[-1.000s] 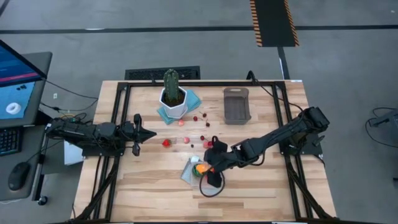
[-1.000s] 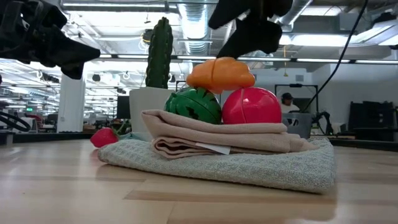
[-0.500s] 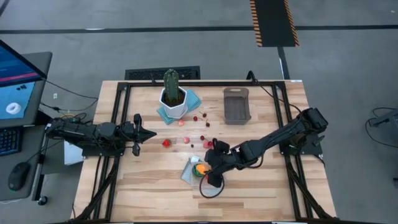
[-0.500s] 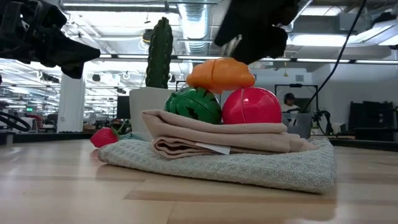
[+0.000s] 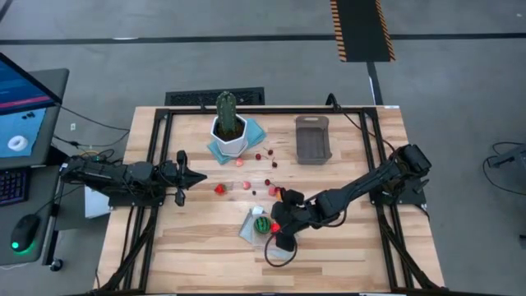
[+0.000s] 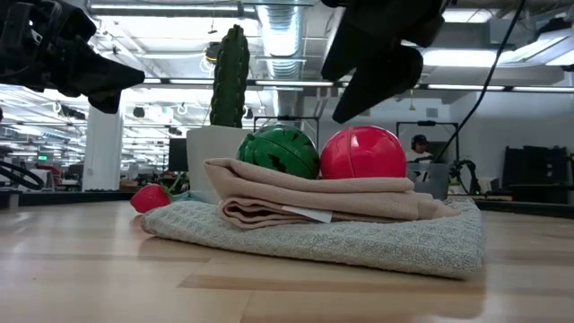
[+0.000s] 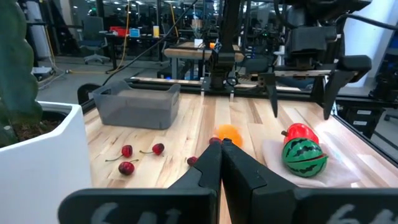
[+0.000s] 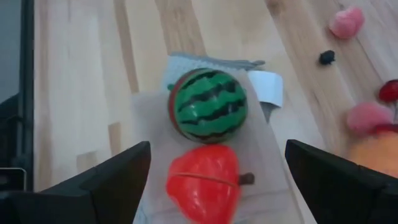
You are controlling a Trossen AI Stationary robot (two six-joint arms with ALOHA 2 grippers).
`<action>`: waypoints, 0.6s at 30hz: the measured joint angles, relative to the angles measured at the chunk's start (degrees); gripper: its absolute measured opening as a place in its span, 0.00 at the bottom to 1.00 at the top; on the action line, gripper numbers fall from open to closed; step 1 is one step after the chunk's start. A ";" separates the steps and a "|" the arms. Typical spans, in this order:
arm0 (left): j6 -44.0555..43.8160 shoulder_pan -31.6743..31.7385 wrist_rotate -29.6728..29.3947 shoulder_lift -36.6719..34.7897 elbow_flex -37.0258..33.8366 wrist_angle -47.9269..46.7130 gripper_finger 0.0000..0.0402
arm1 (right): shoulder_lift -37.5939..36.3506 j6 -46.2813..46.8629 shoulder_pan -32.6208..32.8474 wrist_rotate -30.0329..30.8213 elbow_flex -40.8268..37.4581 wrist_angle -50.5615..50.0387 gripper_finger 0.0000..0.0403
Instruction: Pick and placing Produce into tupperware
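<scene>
A green-striped watermelon piece [image 8: 208,107] and a red piece [image 8: 202,180] lie side by side on a folded cloth [image 6: 314,229] near the table's middle. An orange piece [image 7: 228,132] lies on the wood beside the cloth. Small cherries [image 7: 126,151] and pink bits [image 8: 346,22] are scattered toward the far side. The grey tupperware [image 5: 313,138] stands at the far right, with nothing showing inside. My right gripper [image 8: 211,186] hangs open just above the pile, one finger on either side of the red piece. My left gripper [image 5: 182,177] waits shut at the left.
A white pot with a tall green cactus [image 5: 228,130] stands on a teal cloth at the far side, left of the tupperware. Bare wood lies along the near edge and to the right of the cloth. Black frame rails run along both table sides.
The orange piece, which sat on top of the green and red pieces, has come off the pile and now lies on the wood beside the cloth. My right gripper has tipped further down over the pile. The green and red pieces have stayed put.
</scene>
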 joint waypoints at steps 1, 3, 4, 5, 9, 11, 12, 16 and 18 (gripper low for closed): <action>0.00 -0.02 0.00 0.01 0.00 0.02 0.00 | 0.00 0.15 -0.23 0.01 0.00 -0.01 0.97; 0.00 -0.01 0.00 0.01 0.00 0.00 0.00 | 0.00 0.24 -0.64 -0.20 0.00 -0.06 0.96; 0.00 0.00 0.00 0.01 0.00 0.01 0.00 | 0.00 0.24 -0.75 -0.14 0.00 -0.05 0.96; 0.00 -0.01 0.00 0.01 0.00 0.01 0.00 | 0.00 0.24 -0.75 -0.14 0.00 -0.05 0.96; 0.00 0.00 0.00 0.01 0.00 0.00 0.00 | 0.00 0.22 -1.14 -0.24 0.00 -0.04 0.96; 0.00 -0.02 0.00 0.01 0.00 0.00 0.00 | 0.00 0.22 -1.63 -0.38 0.00 -0.04 0.96; 0.00 -0.01 0.01 0.00 0.00 0.01 0.00 | 0.00 0.24 -1.93 -0.36 0.00 -0.02 0.96; 0.00 0.00 0.00 -0.01 0.00 0.00 0.00 | 0.00 5.58 -2.93 -0.35 0.00 0.29 0.95; 0.00 0.00 0.00 0.01 0.00 0.02 0.00 | 0.00 7.58 -3.33 -0.38 0.00 -0.36 0.95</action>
